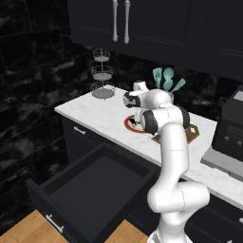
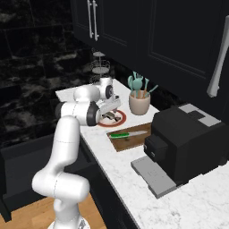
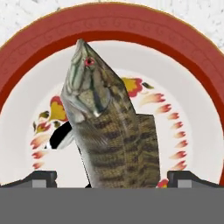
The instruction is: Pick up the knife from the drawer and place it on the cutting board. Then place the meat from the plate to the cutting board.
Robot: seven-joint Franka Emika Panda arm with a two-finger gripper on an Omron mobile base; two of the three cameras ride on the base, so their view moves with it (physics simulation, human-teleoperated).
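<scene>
The meat [image 3: 109, 131], a striped brown-grey fish with a red eye, lies on the plate [image 3: 188, 57] with the red-orange rim. My gripper [image 3: 112, 177] hangs just over it, open, with one dark fingertip [image 3: 39, 178] on each side of the fish's body. From the right base view, the gripper [image 2: 110, 114] is low over the plate [image 2: 120, 120]. The knife [image 2: 127, 133], with a green handle, rests on the brown cutting board [image 2: 134, 139] next to the plate. The black drawer [image 1: 90, 190] stands pulled out below the counter.
A tiered wire stand [image 1: 102, 78] is at the counter's far left corner. A crock of teal utensils [image 2: 139, 102] stands behind the board. A big black appliance [image 2: 188, 138] sits to the board's right. Cabinet doors [image 1: 118, 21] hang overhead.
</scene>
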